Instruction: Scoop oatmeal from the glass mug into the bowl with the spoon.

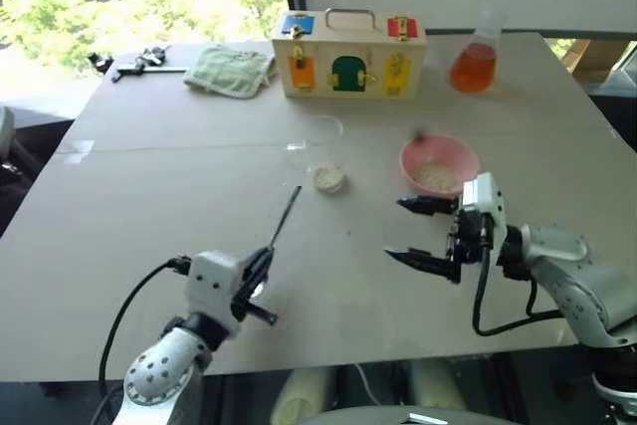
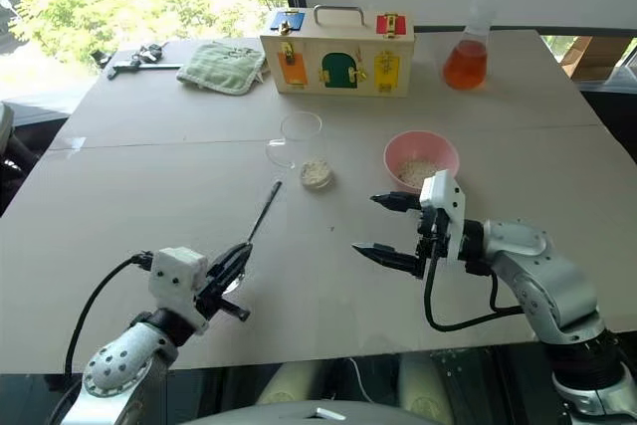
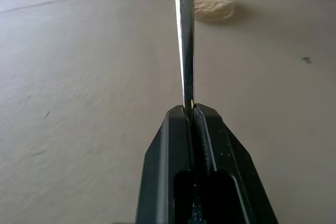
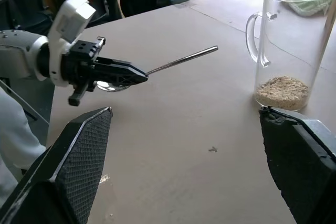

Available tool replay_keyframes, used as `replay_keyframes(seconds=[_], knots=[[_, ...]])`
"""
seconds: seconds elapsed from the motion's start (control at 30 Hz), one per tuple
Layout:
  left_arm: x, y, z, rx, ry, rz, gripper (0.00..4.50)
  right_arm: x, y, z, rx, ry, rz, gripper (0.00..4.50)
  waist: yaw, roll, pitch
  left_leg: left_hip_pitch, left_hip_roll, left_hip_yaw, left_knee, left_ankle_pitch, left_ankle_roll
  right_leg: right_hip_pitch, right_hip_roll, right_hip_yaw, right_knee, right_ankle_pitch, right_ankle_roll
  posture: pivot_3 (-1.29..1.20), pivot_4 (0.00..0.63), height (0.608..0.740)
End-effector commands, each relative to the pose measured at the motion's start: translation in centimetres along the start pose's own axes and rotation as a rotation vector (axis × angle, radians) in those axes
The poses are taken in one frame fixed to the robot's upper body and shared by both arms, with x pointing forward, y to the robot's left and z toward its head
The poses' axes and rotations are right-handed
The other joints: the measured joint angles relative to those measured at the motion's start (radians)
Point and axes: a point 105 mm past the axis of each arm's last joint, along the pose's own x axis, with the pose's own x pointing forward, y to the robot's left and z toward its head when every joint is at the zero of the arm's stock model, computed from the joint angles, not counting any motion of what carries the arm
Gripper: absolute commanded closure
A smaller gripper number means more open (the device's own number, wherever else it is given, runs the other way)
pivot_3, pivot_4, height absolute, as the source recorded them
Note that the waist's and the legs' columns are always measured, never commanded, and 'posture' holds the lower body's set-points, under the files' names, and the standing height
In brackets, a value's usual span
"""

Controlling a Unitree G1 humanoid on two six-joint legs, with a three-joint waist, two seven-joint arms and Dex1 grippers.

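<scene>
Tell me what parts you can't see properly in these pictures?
- Spoon: in the right wrist view its scoop end sits behind the left gripper, whose jaws are shut on it.
- Mug: cut off by the left wrist view's edge, blurred.
- Bowl: the right gripper covers its near rim.
- Tools at the table's far corner: too small.

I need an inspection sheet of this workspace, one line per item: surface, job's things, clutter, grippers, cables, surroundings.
Surface: beige table, a seam running across it.
Job's things: glass mug upright, oatmeal at its bottom; pink bowl beside it, some flakes inside; spoon held, handle end pointing toward the mug.
Clutter: wooden latch box, flask of orange liquid, green cloth, black tool, all at the far edge.
Grippers: left gripper shut on the spoon; right gripper open, near the bowl.
Cables: black cable at left wrist, another at right.
Surroundings: window, trees outside.
</scene>
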Motion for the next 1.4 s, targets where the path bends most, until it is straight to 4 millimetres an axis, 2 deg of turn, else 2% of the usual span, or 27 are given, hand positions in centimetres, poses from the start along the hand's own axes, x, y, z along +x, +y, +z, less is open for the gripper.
replay_keyframes(seconds=[0.03, 0.13, 0.27, 0.37, 0.5, 0.6, 0.7, 0.73, 0.77, 0.83, 1.07, 1.3, 1.33, 1.4], knots=[[0.5, -1.8, 2.5, 0.125, -0.116, -0.128, 4.48, 1.1, 0.2, 0.0, 0.058, 0.011, 0.011, 0.0, -0.003, 0.001, 0.0, 0.0, 0.0, 0.0, 0.0, 0.0, 0.0, 0.0, 0.0, 0.0, 0.0, 0.0, 0.0, 0.0, 0.15, 0.74], [1.3, -2.5, 2.7, 0.2, -0.137, -0.237, 4.48, 2.2, 0.4, -0.1, 0.157, 0.013, 0.032, 0.0, -0.005, 0.002, 0.001, 0.0, 0.0, 0.0, 0.0, 0.001, 0.003, -0.001, 0.001, -0.001, 0.001, 0.0, 0.0, 0.0, 0.15, 0.74], [2.1, -3.5, 2.7, 0.259, -0.16, -0.38, 4.48, 3.7, -0.6, 0.9, 0.33, -0.06, -0.011, 0.0, -0.008, 0.002, 0.002, 0.0, 0.0, 0.0, -0.001, 0.002, 0.002, -0.001, 0.001, 0.0, 0.001, 0.0, 0.0, 0.0, 0.15, 0.74], [2.6, -3.3, 2.8, 0.273, -0.172, -0.429, 4.48, 4.0, -1.1, 2.3, 0.421, -0.125, -0.016, 0.0, -0.008, 0.003, 0.002, -0.001, 0.0, 0.0, -0.001, 0.003, 0.0, -0.002, 0.001, 0.0, 0.0, 0.0, 0.0, 0.0, 0.15, 0.74], [3.1, -2.8, 2.5, 0.311, -0.175, -0.464, 4.48, 4.2, -0.9, 3.1, 0.447, -0.133, 0.0, 0.0, -0.006, 0.003, 0.002, -0.003, -0.001, -0.001, -0.001, 0.004, -0.001, -0.006, 0.001, -0.001, 0.0, 0.0, 0.0, 0.0, 0.15, 0.74], [3.8, -2.2, 2.8, 0.306, -0.195, -0.436, 4.5, 4.2, -0.7, 3.2, 0.452, -0.125, 0.003, 1.33, -0.008, 0.003, 0.002, -0.003, -0.001, -0.001, -0.001, 0.004, -0.001, -0.006, 0.001, 0.0, 0.001, 0.0, 0.0, 0.0, 0.15, 0.74], [4.3, -1.9, 3.4, 0.291, -0.231, -0.395, 4.5, 4.2, -0.7, 2.8, 0.46, -0.1, -0.009, 2.87, -0.009, 0.003, 0.002, -0.003, -0.001, 0.0, -0.001, 0.004, -0.001, -0.006, 0.001, 0.0, 0.002, 0.0, 0.0, 0.0, 0.15, 0.74], [4.4, -2.1, 3.6, 0.291, -0.24, -0.395, 4.5, 4.2, -0.9, 2.7, 0.466, -0.1, -0.024, 3.25, -0.009, 0.003, 0.002, -0.003, -0.001, 0.0, -0.001, 0.004, -0.001, -0.006, 0.001, 0.0, 0.002, 0.0, 0.0, 0.0, 0.15, 0.74], [4.5, -2.3, 3.7, 0.292, -0.245, -0.397, 4.5, 4.2, -1.0, 2.6, 0.468, -0.099, -0.036, 3.25, -0.01, 0.003, 0.002, -0.003, -0.001, 0.0, -0.001, 0.004, -0.001, -0.006, 0.001, 0.0, 0.002, 0.0, 0.0, 0.0, 0.15, 0.74], [4.6, -2.5, 3.8, 0.289, -0.251, -0.398, 4.5, 4.2, -1.3, 2.5, 0.466, -0.097, -0.053, 4.07, -0.009, 0.003, 0.002, -0.003, -0.001, 0.0, -0.001, 0.004, -0.001, -0.006, 0.001, 0.0, 0.003, 0.0, 0.0, 0.0, 0.15, 0.74], [4.6, -2.8, 3.8, 0.295, -0.255, -0.391, 4.5, 4.5, -1.7, 2.9, 0.474, -0.116, -0.064, 4.07, -0.01, 0.003, 0.002, -0.003, -0.001, 0.0, -0.001, 0.004, -0.001, -0.007, 0.002, 0.001, 0.003, 0.0, 0.0, 0.0, 0.15, 0.74], [4.7, -2.1, 3.5, 0.292, -0.249, -0.362, 4.5, 4.5, -1.7, 2.8, 0.472, -0.105, -0.067, 4.07, -0.01, 0.003, 0.002, -0.003, -0.001, 0.0, -0.001, 0.004, -0.001, -0.007, 0.002, 0.001, 0.003, 0.0, 0.0, 0.0, 0.15, 0.74], [4.7, -2.0, 3.6, 0.282, -0.252, -0.358, 3.82, 4.5, -1.7, 2.8, 0.475, -0.105, -0.068, 4.13, -0.01, 0.003, 0.002, -0.003, -0.001, 0.0, -0.001, 0.004, -0.001, -0.007, 0.002, 0.001, 0.003, 0.0, 0.0, 0.0, 0.15, 0.74], [4.8, -1.8, 3.7, 0.293, -0.255, -0.352, 3.05, 4.4, -1.8, 2.7, 0.477, -0.102, -0.075, 4.13, -0.01, 0.003, 0.002, -0.003, -0.001, 0.0, -0.001, 0.004, -0.001, -0.007, 0.002, 0.001, 0.003, 0.0, 0.0, 0.0, 0.15, 0.74]])
